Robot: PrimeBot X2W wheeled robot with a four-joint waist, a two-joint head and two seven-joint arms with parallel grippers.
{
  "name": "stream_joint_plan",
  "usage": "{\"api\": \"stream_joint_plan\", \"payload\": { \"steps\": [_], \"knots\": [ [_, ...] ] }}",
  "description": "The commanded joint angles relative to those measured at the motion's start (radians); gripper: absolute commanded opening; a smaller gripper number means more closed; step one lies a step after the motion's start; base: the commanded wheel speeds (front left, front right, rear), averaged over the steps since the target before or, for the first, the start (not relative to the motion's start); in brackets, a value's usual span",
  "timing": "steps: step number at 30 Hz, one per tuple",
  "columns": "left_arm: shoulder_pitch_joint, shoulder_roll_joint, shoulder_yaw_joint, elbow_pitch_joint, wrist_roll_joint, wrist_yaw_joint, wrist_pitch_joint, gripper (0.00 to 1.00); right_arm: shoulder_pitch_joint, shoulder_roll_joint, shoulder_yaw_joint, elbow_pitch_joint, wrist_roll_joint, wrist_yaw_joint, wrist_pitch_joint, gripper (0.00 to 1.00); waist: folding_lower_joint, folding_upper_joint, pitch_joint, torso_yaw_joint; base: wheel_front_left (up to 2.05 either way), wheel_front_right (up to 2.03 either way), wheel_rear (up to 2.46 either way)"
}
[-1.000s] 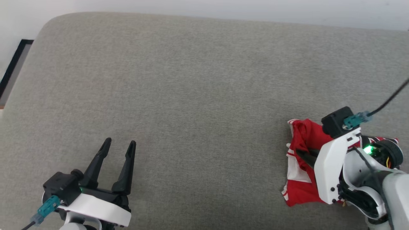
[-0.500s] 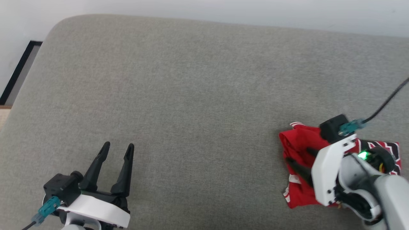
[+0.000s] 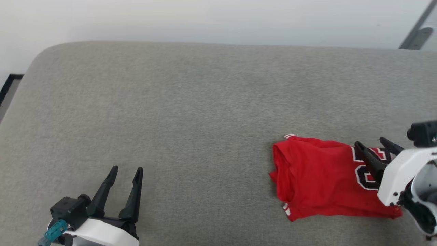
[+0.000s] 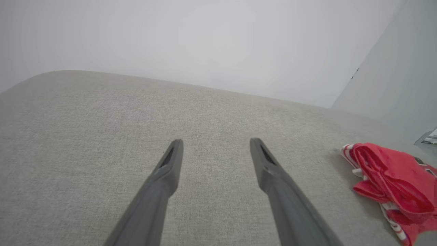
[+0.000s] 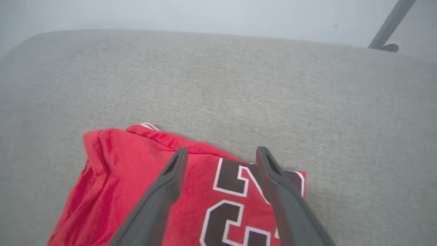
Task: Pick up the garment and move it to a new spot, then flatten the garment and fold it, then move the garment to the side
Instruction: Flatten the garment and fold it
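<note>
Grey cushion (image 3: 205,119) carries the garment (image 3: 321,177) at near right, soft and floppy, best pinched at a folded edge by my right end effector (image 3: 369,141), open and empty over its number.

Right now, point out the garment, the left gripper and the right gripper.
garment (image 3: 317,177): head view, plain red cloth left of the number.
left gripper (image 3: 127,168): head view, midway between its fingertips.
right gripper (image 3: 369,141): head view, midway between its fingertips.

Soft even light (slight blur)
</note>
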Motion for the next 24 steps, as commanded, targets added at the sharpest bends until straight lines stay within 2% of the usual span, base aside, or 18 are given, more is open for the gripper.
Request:
{"api": "stream_joint_plan", "payload": {
  "steps": [1, 4, 8, 13, 18, 24],
  "knots": [
    [0.011, 0.000, 0.005, 0.004, 0.011, 0.002, -0.004, 1.00, 0.009, -0.010, 0.024, 0.036, -0.037, 0.000, -0.098, 1.00, 0.0000, 0.0000, -0.012, -0.017, 0.00, 0.00, 0.00],
    [0.019, -0.004, 0.013, 0.005, 0.014, 0.002, -0.004, 1.00, 0.008, -0.016, 0.043, 0.108, -0.080, 0.000, -0.284, 1.00, 0.0000, 0.0000, -0.022, -0.033, 0.00, 0.00, 0.00],
    [0.036, 0.000, 0.028, 0.006, 0.018, 0.002, -0.004, 1.00, 0.015, 0.028, 0.053, 0.193, -0.116, 0.000, -0.502, 1.00, 0.0000, 0.0000, -0.038, -0.050, 0.00, 0.00, 0.00],
    [0.058, -0.003, 0.052, 0.004, 0.030, 0.002, -0.004, 1.00, 0.037, 0.096, 0.032, 0.261, -0.137, 0.000, -0.708, 1.00, 0.0000, 0.0000, -0.062, -0.059, 0.00, 0.00, 0.00],
    [0.075, -0.008, 0.070, -0.006, 0.044, 0.002, -0.004, 1.00, 0.071, 0.134, 0.020, 0.267, -0.181, 0.000, -0.780, 1.00, 0.0000, 0.0000, -0.075, -0.059, 0.00, 0.00, 0.00],
    [0.115, -0.011, 0.099, -0.033, 0.061, 0.002, -0.004, 1.00, 0.147, 0.164, -0.019, 0.211, -0.223, 0.000, -0.803, 1.00, 0.0000, 0.0000, -0.089, -0.053, 0.00, 0.00, 0.00]
  ]
}}
